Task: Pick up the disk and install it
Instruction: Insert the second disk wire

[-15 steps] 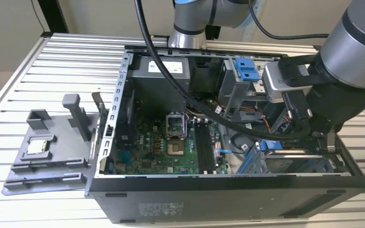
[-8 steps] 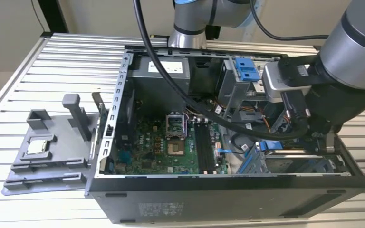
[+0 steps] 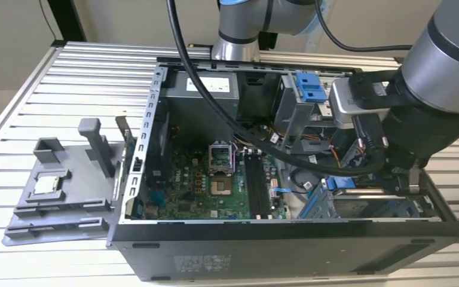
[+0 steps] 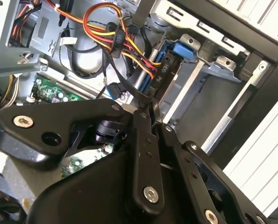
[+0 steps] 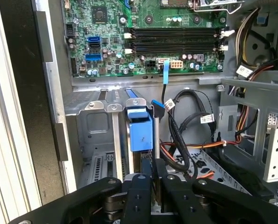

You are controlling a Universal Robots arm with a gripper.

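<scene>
- The worktop (image 3: 70, 66) is a slatted metal surface of pale ribbed strips.
- An open black computer case (image 3: 277, 251) lies on its side on the worktop, its inside facing up; the tool (image 3: 373, 158) reaches down into it.
- A grey plastic fixture (image 3: 62, 191) rests on the worktop just beside the case, on the case wall far from the tool, well apart from the tool.
</scene>
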